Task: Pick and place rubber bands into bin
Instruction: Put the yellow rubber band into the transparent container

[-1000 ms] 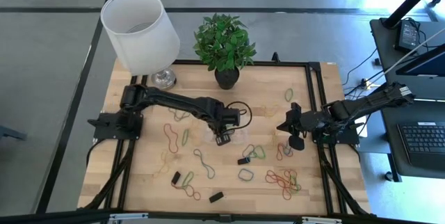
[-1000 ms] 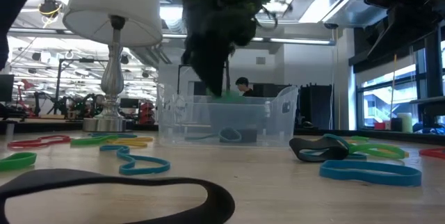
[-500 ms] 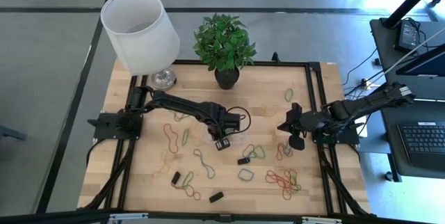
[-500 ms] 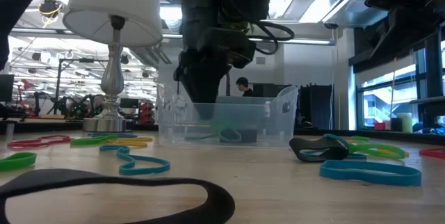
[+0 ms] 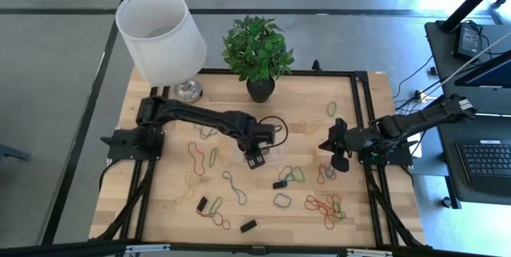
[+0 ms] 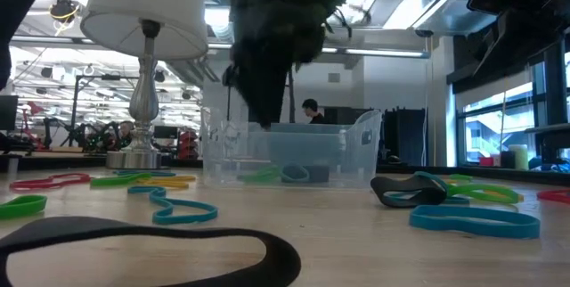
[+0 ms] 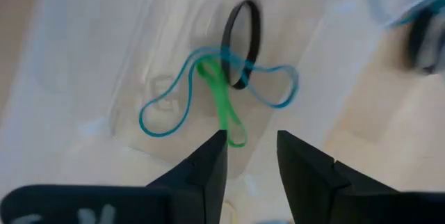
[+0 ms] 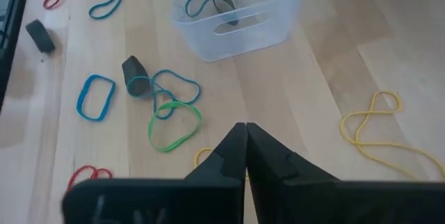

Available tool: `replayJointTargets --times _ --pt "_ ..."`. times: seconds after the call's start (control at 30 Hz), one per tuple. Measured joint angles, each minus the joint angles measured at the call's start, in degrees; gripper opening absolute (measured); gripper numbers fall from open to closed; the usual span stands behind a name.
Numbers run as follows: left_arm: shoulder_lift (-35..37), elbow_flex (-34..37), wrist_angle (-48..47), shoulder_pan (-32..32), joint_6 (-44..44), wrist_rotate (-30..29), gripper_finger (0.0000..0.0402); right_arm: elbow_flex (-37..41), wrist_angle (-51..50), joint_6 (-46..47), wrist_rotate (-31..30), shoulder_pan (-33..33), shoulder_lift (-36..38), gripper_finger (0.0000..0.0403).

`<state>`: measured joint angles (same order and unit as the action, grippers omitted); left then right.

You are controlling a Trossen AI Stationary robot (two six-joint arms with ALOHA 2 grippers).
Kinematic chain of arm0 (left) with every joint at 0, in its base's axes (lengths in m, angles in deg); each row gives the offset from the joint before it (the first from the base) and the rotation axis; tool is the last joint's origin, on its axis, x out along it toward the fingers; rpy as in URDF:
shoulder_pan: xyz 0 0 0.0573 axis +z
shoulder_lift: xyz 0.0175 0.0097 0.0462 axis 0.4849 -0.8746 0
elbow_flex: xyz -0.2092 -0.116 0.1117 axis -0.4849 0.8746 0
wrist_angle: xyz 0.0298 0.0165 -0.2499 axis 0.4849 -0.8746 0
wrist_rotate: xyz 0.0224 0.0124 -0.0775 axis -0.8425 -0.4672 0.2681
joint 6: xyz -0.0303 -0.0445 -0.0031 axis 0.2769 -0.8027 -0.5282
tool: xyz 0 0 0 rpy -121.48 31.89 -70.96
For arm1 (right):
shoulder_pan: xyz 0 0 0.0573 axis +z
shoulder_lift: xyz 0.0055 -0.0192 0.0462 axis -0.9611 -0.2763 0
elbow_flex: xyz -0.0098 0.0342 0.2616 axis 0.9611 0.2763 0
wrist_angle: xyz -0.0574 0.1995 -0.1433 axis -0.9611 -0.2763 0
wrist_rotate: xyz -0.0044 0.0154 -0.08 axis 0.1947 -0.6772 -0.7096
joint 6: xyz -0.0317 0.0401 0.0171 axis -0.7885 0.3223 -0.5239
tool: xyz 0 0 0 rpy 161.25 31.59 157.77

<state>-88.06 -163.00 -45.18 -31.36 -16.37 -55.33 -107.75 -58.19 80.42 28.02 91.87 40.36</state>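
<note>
The clear bin stands mid-table. On its floor lie a green rubber band, a blue one and a black one. My left gripper hangs open just above the bin, fingers pointing down, and the green band lies loose below them. More rubber bands are scattered flat on the wood, such as a red cluster and a green loop. My right gripper waits shut at the table's right side, above bare wood.
A white-shaded lamp and a potted plant stand along the far edge. Small black pieces lie among the bands. Black frame rails run along the table's sides.
My left gripper has opened above the bin and let go of the green band. The band hung at its fingertips a second ago and has since fallen onto the bin floor beside the blue and black bands.
</note>
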Motion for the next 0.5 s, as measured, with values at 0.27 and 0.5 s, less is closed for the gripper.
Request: replayJointTargets --times 0.27,0.5 --pt "9.48 -0.12 -0.26 -0.05 -0.27 -0.73 0.0093 0.00 1.07 5.09 0.00 0.02 0.02 0.0014" --pt "15.61 3.96 0.19 -4.56 6.62 -13.65 0.0026 0.02 4.89 6.20 -1.00 -0.04 0.00 0.0014"
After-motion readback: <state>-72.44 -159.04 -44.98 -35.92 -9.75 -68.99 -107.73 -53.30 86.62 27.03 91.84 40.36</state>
